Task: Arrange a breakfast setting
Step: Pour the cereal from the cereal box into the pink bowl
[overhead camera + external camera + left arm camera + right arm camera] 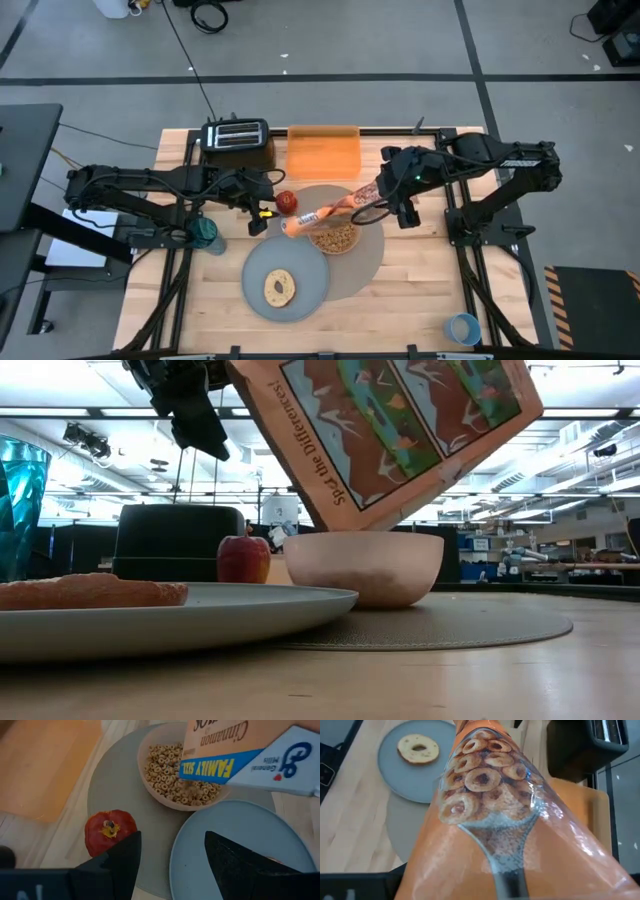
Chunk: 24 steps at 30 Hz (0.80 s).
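A pale pink bowl (335,238) with cereal rings (182,785) stands on the round taupe mat (365,262). My right gripper (376,200) is shut on an orange cereal box (325,213), tilted above the bowl (365,565). The red apple (287,202) stands on the mat's far left edge. The bagel (279,288) lies on the grey plate (305,292), which overlaps the mat's near left part. My left gripper (172,865) is open and empty above the plate's far rim, just near-left of the apple (110,830). A small blue cup (462,328) stands at the near right corner. No spoon shows. My right gripper holds the cereal box by its right, higher end (366,200), coming steeply down from the table's right. The box (490,820) covers the middle of the right wrist view and hides the fingers. It is lifted clear and slants down to the left, its low corner (345,520) just above the bowl's rim.
A black toaster (238,135) and an orange tray (323,152) stand along the far edge. A teal glass (205,232) stands left of the plate, under my left arm. Bare wood lies on the near right, around the blue cup.
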Each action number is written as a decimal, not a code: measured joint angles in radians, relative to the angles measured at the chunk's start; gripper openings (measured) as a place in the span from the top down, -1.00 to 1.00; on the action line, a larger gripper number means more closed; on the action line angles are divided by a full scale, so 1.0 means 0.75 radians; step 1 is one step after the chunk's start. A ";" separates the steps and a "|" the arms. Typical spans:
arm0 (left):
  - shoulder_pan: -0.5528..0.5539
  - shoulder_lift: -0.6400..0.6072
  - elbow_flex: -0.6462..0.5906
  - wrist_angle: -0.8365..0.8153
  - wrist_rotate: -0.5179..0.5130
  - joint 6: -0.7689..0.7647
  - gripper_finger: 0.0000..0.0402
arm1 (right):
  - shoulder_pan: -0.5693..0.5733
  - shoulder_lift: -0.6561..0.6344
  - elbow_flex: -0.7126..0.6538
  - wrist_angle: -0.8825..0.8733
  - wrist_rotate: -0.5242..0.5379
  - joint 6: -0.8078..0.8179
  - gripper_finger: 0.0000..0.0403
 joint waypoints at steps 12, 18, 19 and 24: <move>0.001 -0.001 0.000 0.000 0.000 0.002 -0.13 | 0.077 -0.084 0.000 -0.125 -0.018 0.113 -0.17; 0.001 -0.001 0.000 0.038 0.000 0.005 -0.13 | 0.077 -0.146 0.000 -0.137 0.064 0.187 -0.17; 0.001 -0.001 0.000 0.044 0.000 0.005 -0.13 | 0.078 -0.147 0.001 -0.132 0.063 0.196 -0.17; 0.001 -0.001 0.000 0.056 0.000 0.005 -0.13 | 0.105 -0.120 -0.001 -0.137 -0.016 0.185 -0.17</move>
